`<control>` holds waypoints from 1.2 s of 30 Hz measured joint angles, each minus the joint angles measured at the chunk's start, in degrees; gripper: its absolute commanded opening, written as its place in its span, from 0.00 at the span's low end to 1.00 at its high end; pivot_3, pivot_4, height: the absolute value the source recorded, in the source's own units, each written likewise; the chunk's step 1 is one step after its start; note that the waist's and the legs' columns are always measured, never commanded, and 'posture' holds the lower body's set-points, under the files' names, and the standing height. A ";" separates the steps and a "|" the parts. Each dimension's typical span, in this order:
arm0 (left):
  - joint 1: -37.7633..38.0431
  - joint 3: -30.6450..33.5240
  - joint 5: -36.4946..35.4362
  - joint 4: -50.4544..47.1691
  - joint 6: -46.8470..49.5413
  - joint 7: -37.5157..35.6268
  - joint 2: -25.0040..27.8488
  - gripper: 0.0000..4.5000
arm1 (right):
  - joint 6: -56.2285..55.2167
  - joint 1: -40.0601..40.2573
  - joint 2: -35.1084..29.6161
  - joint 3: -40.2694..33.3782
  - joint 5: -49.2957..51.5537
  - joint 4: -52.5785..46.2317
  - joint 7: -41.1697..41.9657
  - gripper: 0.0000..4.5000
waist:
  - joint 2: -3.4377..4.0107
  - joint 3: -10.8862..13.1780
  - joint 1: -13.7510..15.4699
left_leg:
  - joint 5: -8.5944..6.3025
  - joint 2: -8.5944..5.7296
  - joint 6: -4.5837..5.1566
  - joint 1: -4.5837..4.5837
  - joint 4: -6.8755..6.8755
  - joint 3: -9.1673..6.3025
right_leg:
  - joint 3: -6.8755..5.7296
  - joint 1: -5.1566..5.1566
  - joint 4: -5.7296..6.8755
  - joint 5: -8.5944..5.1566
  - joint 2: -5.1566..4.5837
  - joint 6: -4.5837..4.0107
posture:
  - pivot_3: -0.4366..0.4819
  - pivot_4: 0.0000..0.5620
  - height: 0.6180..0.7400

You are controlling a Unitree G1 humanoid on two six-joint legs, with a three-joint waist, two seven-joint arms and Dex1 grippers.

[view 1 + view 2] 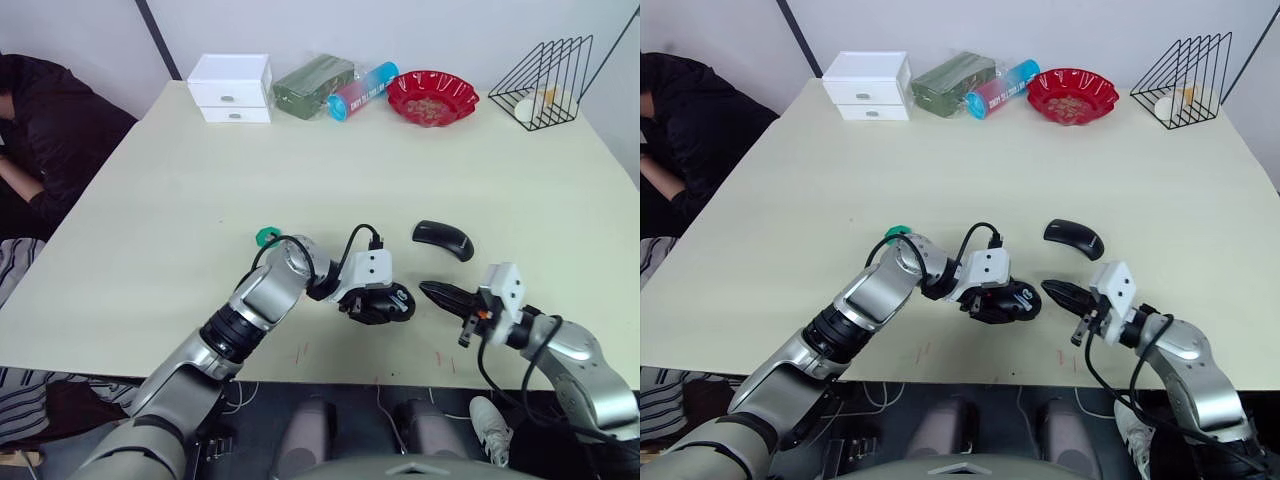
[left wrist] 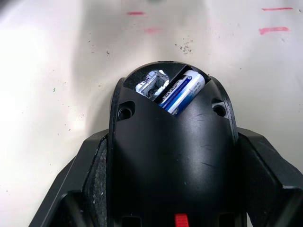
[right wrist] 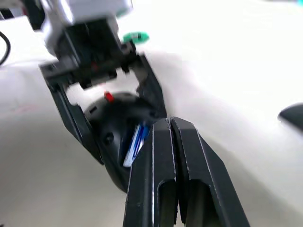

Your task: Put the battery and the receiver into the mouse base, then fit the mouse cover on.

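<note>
While the left claw (image 1: pixel 378 303) pinches the black oval mouse base (image 1: pixel 385 303) between its fingers near the counter's (image 1: pixel 180 200) front edge, the small white-and-blue battery (image 2: pixel 182 91) lies in the base's open compartment; its printing is too small to read. Just beside the base, the right claw (image 1: pixel 432 292) has its fingers pressed together, tips pointing at the base. Apart from both, the glossy black curved mouse cover (image 1: pixel 442 238) rests on the counter. A green round disc (image 1: pixel 266 236) lies behind the left arm.
</note>
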 measured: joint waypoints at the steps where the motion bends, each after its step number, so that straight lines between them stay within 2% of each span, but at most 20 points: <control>1: -0.01 0.02 0.00 0.03 -0.02 -0.03 0.02 0.66 | -0.67 1.01 -0.70 -1.04 0.72 0.01 1.32 0.01 | -0.01 0.01 -0.04 | 0.00 0.00 0.00 -0.01 0.00 0.01 | 0.01 0.00 -0.01 0.00 0.00 0.00 | 0.48 0.27 1.00; 4: -0.10 0.09 0.02 0.15 -0.02 -0.13 0.11 0.66 | -3.05 2.97 -3.88 -3.97 3.59 0.64 7.26 0.01 | 0.04 0.03 -0.11 | 0.00 0.00 0.00 0.04 0.00 0.02 | 0.03 0.02 0.01 0.00 0.00 0.00 | 0.48 0.27 1.00; 7: -0.12 0.10 0.01 0.18 0.00 -0.14 0.01 0.66 | -3.10 2.97 -6.94 -7.67 7.20 2.03 12.45 0.19 | 0.06 0.04 -0.10 | 0.00 0.00 0.00 0.05 0.00 0.03 | 0.04 0.03 0.01 0.00 0.00 0.00 | 0.48 0.27 1.00; 11: -0.14 0.11 0.01 0.38 -0.10 -0.17 -0.09 0.66 | -4.88 2.75 -9.09 -11.73 9.17 6.12 17.83 0.60 | 0.06 0.04 -0.04 | 0.00 0.00 0.00 0.04 -0.01 0.01 | 0.02 0.04 -0.02 0.00 0.00 -0.01 | 0.48 0.27 1.00; 12: -0.15 0.11 0.01 0.40 -0.08 -0.17 -0.09 0.66 | -5.47 2.82 -9.12 -12.09 9.29 6.97 18.88 0.74 | 0.06 0.04 -0.04 | 0.00 0.00 0.00 0.04 -0.01 0.01 | 0.03 0.04 -0.01 0.00 0.00 -0.01 | 0.48 0.27 1.00; 14: -0.17 0.11 0.00 0.40 -0.02 -0.17 -0.11 0.66 | -6.12 2.97 -9.44 -12.41 9.37 8.23 20.37 0.95 | 0.06 0.04 -0.05 | 0.00 0.00 0.00 0.04 0.00 0.03 | 0.04 0.04 -0.01 0.00 0.00 -0.01 | 0.48 0.27 1.00; 15: -0.18 0.12 -0.03 0.40 0.07 -0.19 -0.11 0.66 | -6.74 2.99 -9.52 -12.75 9.50 8.86 21.58 0.98 | 0.06 0.04 -0.05 | 0.00 0.00 0.00 0.04 0.00 0.02 | 0.03 0.04 -0.01 0.00 0.00 -0.01 | 0.48 0.27 1.00; 17: -0.19 0.21 -0.19 0.41 0.26 -0.26 -0.14 0.89 | -7.11 3.00 -9.76 -13.48 9.83 9.89 22.95 1.00 | 0.06 0.04 -0.04 | 0.00 0.00 0.00 0.04 0.00 0.02 | 0.03 0.04 -0.01 0.00 0.00 0.00 | 0.48 0.27 1.00; 19: -0.18 0.30 -0.89 0.37 0.55 -0.80 -0.09 0.99 | -7.63 3.19 -10.06 -13.83 9.95 10.50 24.25 1.00 | 0.06 0.04 0.00 | 0.00 0.00 0.00 0.04 0.00 0.02 | 0.03 0.05 -0.01 0.00 0.00 0.00 | 0.48 0.27 1.00; 31: -0.18 2.13 -3.89 0.24 2.23 -0.12 0.08 0.99 | -9.95 2.95 -8.18 -13.92 10.79 12.05 26.31 1.00 | 0.22 0.36 -0.09 | 0.00 0.00 0.00 0.03 0.00 0.02 | 0.04 0.02 0.02 0.00 0.00 -0.01 | 0.48 0.27 1.00; 33: -0.08 3.92 -5.75 -0.62 2.42 -0.51 1.03 0.99 | -10.10 2.96 -8.07 -13.96 11.14 12.05 26.40 1.00 | 0.26 0.49 -0.19 | 0.00 0.01 0.00 0.02 0.00 0.02 | 0.05 -0.02 0.06 0.00 0.00 -0.01 | 0.48 0.27 1.00; 36: 1.60 9.95 -11.39 -4.62 1.78 -2.46 3.29 0.99 | -10.27 2.72 -7.76 -14.16 11.73 12.15 26.70 1.00 | 0.40 0.62 -0.24 | 0.00 0.01 0.00 0.02 0.00 0.04 | 0.07 -0.05 0.08 0.00 0.00 -0.01 | 0.48 0.27 1.00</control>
